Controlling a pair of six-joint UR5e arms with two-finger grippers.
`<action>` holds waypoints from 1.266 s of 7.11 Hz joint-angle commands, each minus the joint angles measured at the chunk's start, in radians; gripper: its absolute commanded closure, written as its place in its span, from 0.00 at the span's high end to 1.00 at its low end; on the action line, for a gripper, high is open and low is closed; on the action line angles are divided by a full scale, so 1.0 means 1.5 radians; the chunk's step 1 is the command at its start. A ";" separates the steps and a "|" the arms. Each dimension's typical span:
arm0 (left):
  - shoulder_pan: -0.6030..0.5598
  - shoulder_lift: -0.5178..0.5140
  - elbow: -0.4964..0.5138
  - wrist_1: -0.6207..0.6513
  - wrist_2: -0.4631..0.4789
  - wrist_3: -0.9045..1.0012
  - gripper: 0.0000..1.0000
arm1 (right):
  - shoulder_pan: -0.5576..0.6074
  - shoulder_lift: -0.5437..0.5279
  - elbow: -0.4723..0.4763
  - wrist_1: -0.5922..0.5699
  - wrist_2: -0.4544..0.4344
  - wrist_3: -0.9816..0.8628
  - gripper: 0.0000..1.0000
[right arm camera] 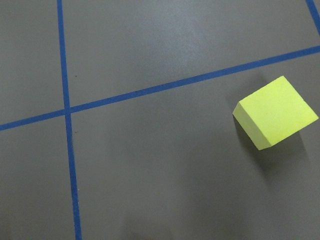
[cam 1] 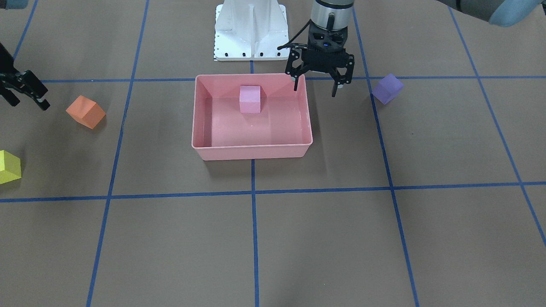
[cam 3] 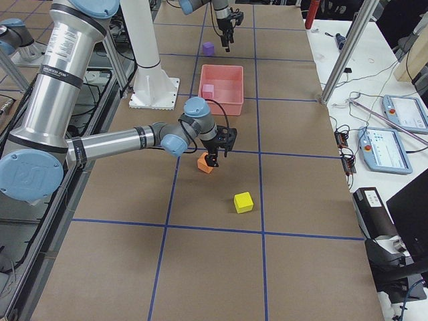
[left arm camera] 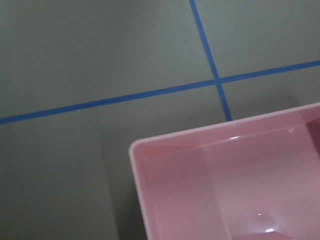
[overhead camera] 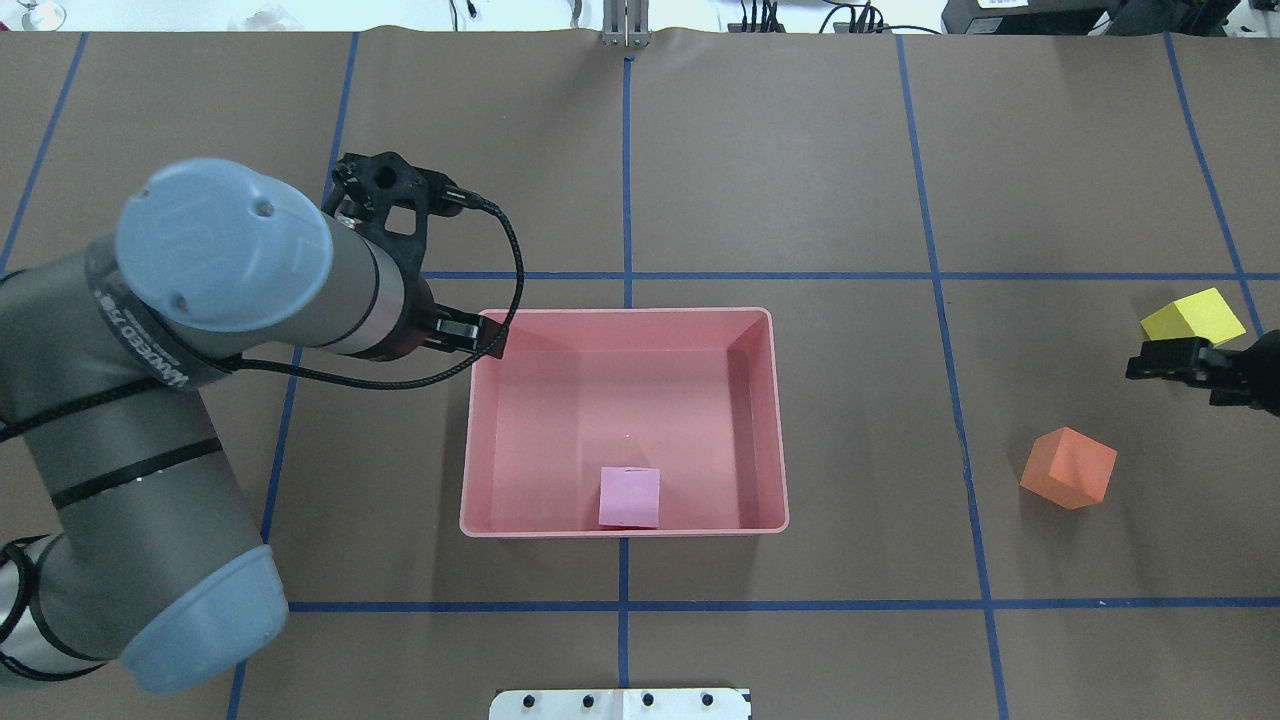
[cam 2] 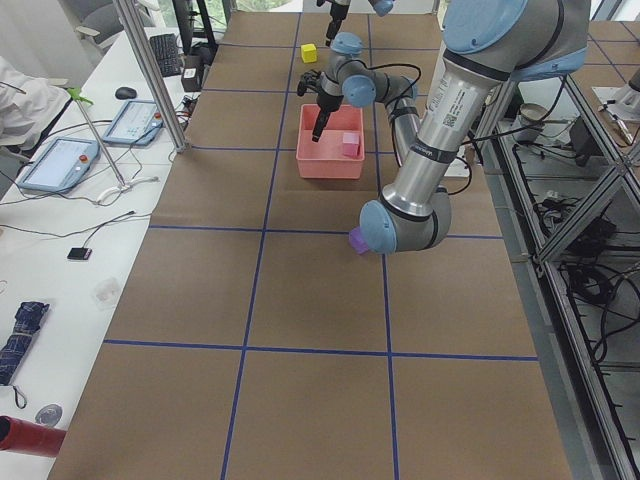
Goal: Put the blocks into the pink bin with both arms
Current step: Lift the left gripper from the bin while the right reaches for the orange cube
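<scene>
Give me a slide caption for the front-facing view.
Open left gripper hovers at a corner of the pink bin; light pink block inside; purple block, orange block, yellow block outside.

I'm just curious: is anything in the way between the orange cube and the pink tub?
Nothing visible does. Only bare table lies between the orange cube and the pink bin; the yellow cube sits farther out.

A robot lab: teach pendants [cam 2: 60,163], aluminium framing [cam 2: 150,70], tape-gridded table [cam 1: 341,238]

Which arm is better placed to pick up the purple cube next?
Left: the left gripper hangs open near the purple cube, beside the pink bin; the right gripper is by the orange cube.
</scene>
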 commanded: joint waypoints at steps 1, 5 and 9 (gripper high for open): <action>-0.025 0.015 -0.002 -0.002 -0.015 0.031 1.00 | -0.157 -0.021 0.011 -0.001 -0.167 0.132 0.98; -0.025 0.015 -0.002 -0.003 -0.016 0.031 1.00 | -0.275 -0.023 0.008 -0.004 -0.294 0.226 0.98; -0.024 0.016 -0.002 -0.003 -0.015 0.029 1.00 | -0.320 -0.022 -0.030 -0.006 -0.360 0.265 0.98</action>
